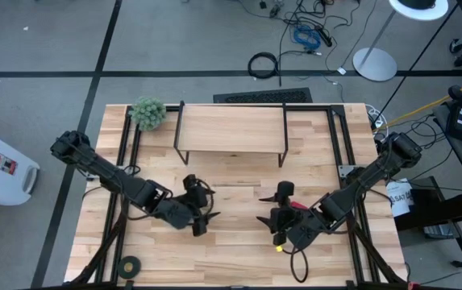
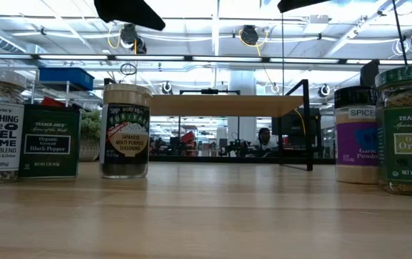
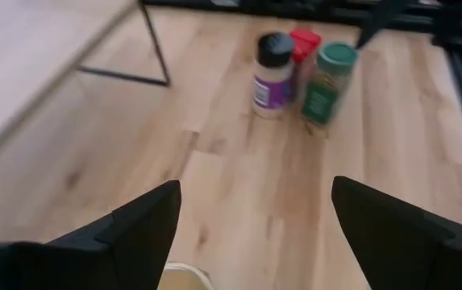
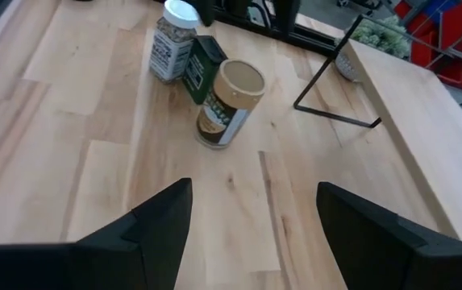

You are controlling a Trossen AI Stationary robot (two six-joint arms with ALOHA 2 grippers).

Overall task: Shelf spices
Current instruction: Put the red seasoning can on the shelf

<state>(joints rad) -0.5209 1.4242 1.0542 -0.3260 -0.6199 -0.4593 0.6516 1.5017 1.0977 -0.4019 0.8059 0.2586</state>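
The shelf (image 1: 231, 127) stands on thin black legs at the table's far middle, its wooden top bare. In the right wrist view a white-lidded jar (image 4: 172, 40), a dark green tin (image 4: 204, 68) and a tan-lidded cylinder (image 4: 229, 101) stand upright together on the table. The left wrist view shows a dark-lidded jar (image 3: 272, 74), a red tin (image 3: 303, 48) and a green-lidded jar (image 3: 327, 82), also upright. My left gripper (image 3: 256, 193) and right gripper (image 4: 255, 189) hover open above the table's near middle, facing each other, with nothing between their fingers.
A fuzzy green plant ball (image 1: 147, 113) sits at the shelf's far left corner. A black tape roll (image 1: 129, 264) lies at the near left edge. Bare tabletop (image 1: 239, 173) lies between the shelf and the grippers.
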